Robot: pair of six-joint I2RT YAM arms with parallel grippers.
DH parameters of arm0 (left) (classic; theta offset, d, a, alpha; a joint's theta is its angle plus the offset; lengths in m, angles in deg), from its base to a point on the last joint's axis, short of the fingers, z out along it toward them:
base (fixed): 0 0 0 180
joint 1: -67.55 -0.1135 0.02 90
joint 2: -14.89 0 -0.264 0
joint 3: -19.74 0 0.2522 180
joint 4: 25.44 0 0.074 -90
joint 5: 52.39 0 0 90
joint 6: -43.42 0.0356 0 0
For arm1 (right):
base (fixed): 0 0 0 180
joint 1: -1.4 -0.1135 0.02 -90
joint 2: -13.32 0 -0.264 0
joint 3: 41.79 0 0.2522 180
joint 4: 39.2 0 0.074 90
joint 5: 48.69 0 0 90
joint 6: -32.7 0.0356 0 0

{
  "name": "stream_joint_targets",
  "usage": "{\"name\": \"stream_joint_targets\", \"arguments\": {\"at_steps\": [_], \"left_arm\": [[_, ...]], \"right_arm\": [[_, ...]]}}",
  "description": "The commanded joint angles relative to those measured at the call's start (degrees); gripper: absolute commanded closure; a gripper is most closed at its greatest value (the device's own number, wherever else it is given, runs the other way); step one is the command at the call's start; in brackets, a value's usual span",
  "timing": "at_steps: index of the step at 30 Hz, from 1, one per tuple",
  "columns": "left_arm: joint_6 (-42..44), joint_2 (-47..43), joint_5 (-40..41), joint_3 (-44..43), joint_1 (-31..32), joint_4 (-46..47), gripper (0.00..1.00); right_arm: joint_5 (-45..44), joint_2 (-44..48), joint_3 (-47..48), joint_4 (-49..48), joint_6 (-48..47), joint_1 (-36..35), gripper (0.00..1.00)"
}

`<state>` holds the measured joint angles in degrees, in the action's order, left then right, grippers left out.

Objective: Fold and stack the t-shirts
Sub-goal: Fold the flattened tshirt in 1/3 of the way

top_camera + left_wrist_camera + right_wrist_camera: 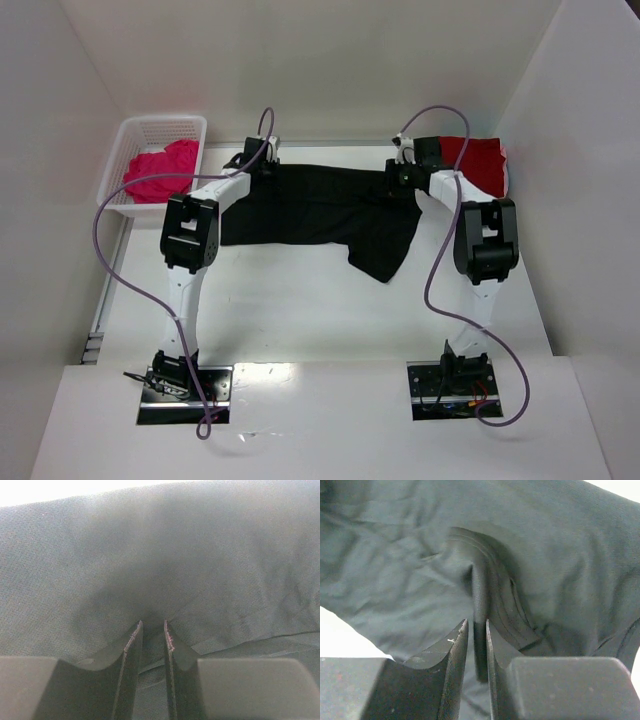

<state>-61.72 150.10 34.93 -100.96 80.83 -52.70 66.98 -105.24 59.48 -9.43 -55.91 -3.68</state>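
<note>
A black t-shirt (310,205) lies spread across the far middle of the table, one part trailing toward the near right. My left gripper (258,160) is at the shirt's far left edge. In the left wrist view it (152,625) is slightly open over the black cloth (200,555). My right gripper (405,170) is at the far right edge; its jaws (476,622) are slightly open around a raised fold of the black t-shirt (395,570) near the ribbed collar. A dark red t-shirt (478,160) lies at the far right. The magenta-pink t-shirt (158,172) sits in the basket.
A white mesh basket (160,122) stands at the far left corner. White walls close the table on the left, back and right. Purple cables loop from both arms over the table. The arm bases are bolted at the near edge.
</note>
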Motion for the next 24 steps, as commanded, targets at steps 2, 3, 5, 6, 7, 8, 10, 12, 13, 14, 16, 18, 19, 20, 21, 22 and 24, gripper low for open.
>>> {"name": "stream_joint_targets", "arguments": {"at_steps": [2,3,5,6,7,8,10,12,13,14,16,18,19,20,21,22,24], "left_arm": [[0.72,1.28,-0.31,-2.66,0.26,-0.48,0.69],[0.72,1.28,-0.31,-2.66,0.26,-0.48,0.69],[0.72,1.28,-0.31,-2.66,0.26,-0.48,0.68],[0.72,1.28,-0.31,-2.66,0.26,-0.48,0.68],[0.72,1.28,-0.31,-2.66,0.26,-0.48,0.68],[0.72,1.28,-0.83,-2.66,0.26,-0.48,0.68],[0.72,1.28,-0.84,-2.66,0.26,-1.0,0.68],[0.72,1.28,-1.37,-2.66,0.26,-1.01,0.68],[0.72,1.28,-1.37,-2.66,0.26,-1.01,0.68],[0.72,1.28,-1.37,-2.66,0.26,-1.01,0.68],[0.72,1.8,-1.37,-2.66,0.26,-1.01,0.68],[0.72,1.8,-1.98,-2.66,-0.27,-1.01,0.67],[1.24,1.8,-1.98,-2.66,-0.27,-1.01,0.67],[1.25,1.8,-2.5,-2.66,-0.27,-1.01,0.67],[1.25,1.8,-2.51,-2.66,-0.27,-1.01,0.67],[1.25,1.8,-2.51,-2.66,-0.27,-1.01,0.67],[1.77,1.8,-2.51,-2.66,-0.8,-1.01,0.67]], "right_arm": [[4.82,7.29,-1.8,4.63,-2.35,-0.63,0.71],[4.83,7.9,-2.33,5.43,-2.96,-0.63,0.7],[3.61,10.45,-4.35,5.44,-2.97,-0.63,0.64],[2.73,11.33,-4.97,5.44,-2.97,-0.63,0.62],[1.59,12.21,-4.97,4.83,-2.45,-0.63,0.58],[-1.38,13.43,-5.5,3.95,-2.44,-0.63,0.43],[-4.47,14.05,-5.5,1.85,-1.92,-0.63,0.29],[-8.7,12.4,-4.02,1.22,-1.12,-0.63,0.25],[-9.58,11.09,-2.79,1.22,-1.12,-0.63,0.22],[-10.46,9.59,0.27,1.22,0.01,-0.63,0.22],[-11.43,5.2,2.92,0.61,1.59,-0.63,0.22],[-9.52,1.43,6.26,0.6,1.6,-0.63,0.21],[-8.54,0.19,7.41,0.6,1.6,-0.63,0.2],[-7.58,-0.87,9.77,1.21,0.64,-0.63,0.19],[-6.96,-1.84,10.66,1.74,0.11,-0.63,0.17],[-6.95,-3.67,11.63,2.7,-0.42,-1.15,0.16],[-6.95,-4.92,13.12,2.71,-0.94,-1.16,0.16]]}}
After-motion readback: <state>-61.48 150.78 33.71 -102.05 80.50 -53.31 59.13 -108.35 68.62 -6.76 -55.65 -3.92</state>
